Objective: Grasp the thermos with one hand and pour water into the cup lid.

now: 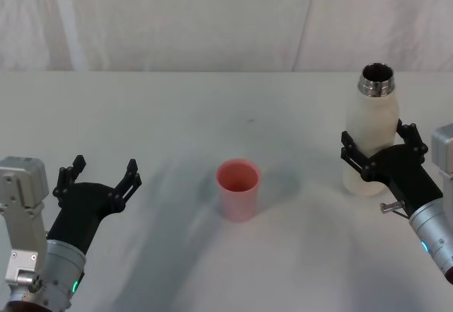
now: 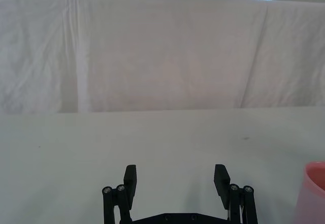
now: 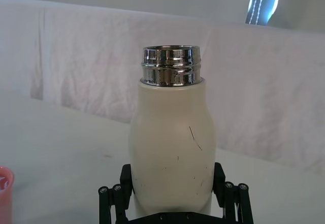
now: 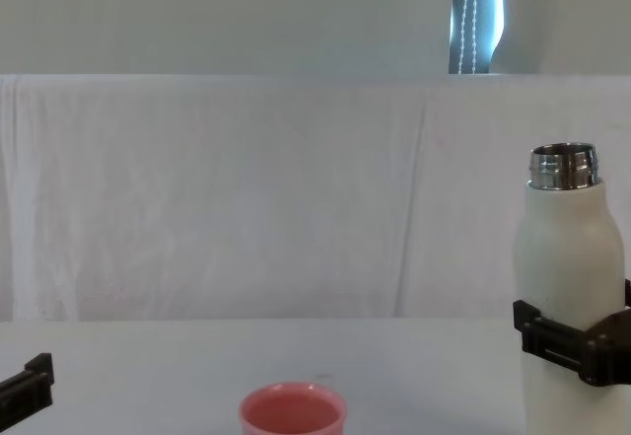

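The thermos (image 1: 371, 114) is a tall cream-white bottle with an open silver neck, standing upright on the table at the right. My right gripper (image 1: 375, 139) is open and straddles its lower body, one finger on each side close to the wall; the right wrist view shows the thermos (image 3: 171, 148) between the fingers (image 3: 126, 181). The cup lid (image 1: 238, 185) is a small pink cup standing upright at the table's middle, well left of the thermos. My left gripper (image 1: 105, 165) hovers open at the near left, holding nothing. The chest view has the thermos (image 4: 567, 248) right and the cup lid (image 4: 293, 413) low centre.
The white table (image 1: 212, 114) runs back to a white cloth backdrop (image 1: 212, 22). Bare table lies between the cup lid and each gripper. The cup lid's rim also edges into the left wrist view (image 2: 315, 193).
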Motion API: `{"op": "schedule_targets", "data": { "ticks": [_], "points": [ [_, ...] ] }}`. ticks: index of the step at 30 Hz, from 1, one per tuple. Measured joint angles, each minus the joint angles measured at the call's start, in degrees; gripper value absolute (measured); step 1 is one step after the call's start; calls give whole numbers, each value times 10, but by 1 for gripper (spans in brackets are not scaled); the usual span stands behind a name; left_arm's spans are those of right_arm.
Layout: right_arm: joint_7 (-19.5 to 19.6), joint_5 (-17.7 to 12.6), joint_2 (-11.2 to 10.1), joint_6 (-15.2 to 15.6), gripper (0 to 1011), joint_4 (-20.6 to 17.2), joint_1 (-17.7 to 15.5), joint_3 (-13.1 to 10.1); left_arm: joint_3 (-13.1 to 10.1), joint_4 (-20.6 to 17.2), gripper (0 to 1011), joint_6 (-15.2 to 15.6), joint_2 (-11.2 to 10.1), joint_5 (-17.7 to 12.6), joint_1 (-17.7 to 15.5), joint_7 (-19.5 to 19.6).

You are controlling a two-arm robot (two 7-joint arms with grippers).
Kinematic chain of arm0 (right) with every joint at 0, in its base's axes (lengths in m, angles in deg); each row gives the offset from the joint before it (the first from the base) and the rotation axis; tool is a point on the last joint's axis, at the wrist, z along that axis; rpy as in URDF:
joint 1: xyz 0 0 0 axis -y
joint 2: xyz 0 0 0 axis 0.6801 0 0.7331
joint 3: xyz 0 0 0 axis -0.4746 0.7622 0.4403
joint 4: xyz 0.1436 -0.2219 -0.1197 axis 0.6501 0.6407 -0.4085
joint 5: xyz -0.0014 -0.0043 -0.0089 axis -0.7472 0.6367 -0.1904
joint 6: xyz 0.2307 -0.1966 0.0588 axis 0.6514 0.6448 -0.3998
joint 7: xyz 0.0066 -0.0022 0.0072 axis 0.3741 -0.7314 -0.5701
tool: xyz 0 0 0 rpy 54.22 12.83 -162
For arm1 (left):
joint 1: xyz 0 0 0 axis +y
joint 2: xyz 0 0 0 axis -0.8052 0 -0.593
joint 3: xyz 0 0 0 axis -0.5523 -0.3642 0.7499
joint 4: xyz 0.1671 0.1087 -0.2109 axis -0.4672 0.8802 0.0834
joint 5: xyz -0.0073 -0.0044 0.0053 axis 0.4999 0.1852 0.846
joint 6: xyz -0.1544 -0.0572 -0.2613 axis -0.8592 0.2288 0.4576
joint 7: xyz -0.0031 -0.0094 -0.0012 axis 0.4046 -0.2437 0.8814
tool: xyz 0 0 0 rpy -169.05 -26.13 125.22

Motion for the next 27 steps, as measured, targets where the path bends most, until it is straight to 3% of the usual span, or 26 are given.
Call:
{"op": "schedule_targets", "data": {
  "ticks": [12, 27],
  "points": [
    [-1, -34, 9, 4, 956, 7, 1, -11, 0, 0, 1001, 0, 0, 0, 0, 0],
    [-1, -51, 12, 2, 956, 27, 13, -18, 0, 0, 1001, 0, 0, 0, 0, 0]
  ]
}}
